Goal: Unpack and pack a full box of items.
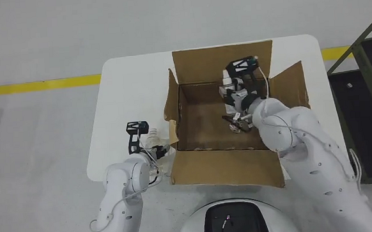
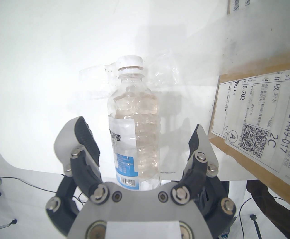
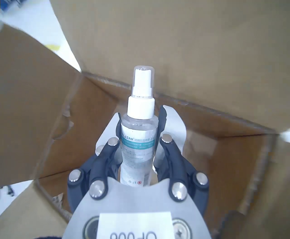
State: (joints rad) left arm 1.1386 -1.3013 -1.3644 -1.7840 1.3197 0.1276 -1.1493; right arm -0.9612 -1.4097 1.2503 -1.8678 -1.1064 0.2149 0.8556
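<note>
An open cardboard box (image 1: 225, 123) stands in the middle of the white table (image 1: 129, 81). My right gripper (image 3: 140, 116) is above the box and is shut on a clear spray bottle (image 3: 138, 135) with a white pump and clear cap. In the top view that gripper (image 1: 233, 95) is over the box's back right part. My left gripper (image 2: 140, 133) is open beside the box's left wall (image 2: 249, 126). A clear water bottle (image 2: 133, 126) with a white cap sits between its fingers (image 2: 87, 138), and a gap shows on both sides. The top view places this bottle (image 1: 156, 143) at the box's left front corner.
A small brown item (image 1: 238, 124) lies on the box floor by the right arm. Crumpled clear film (image 2: 97, 77) lies on the table behind the water bottle. A dark green rack (image 1: 363, 86) stands to the table's right. The box flaps stand open all round.
</note>
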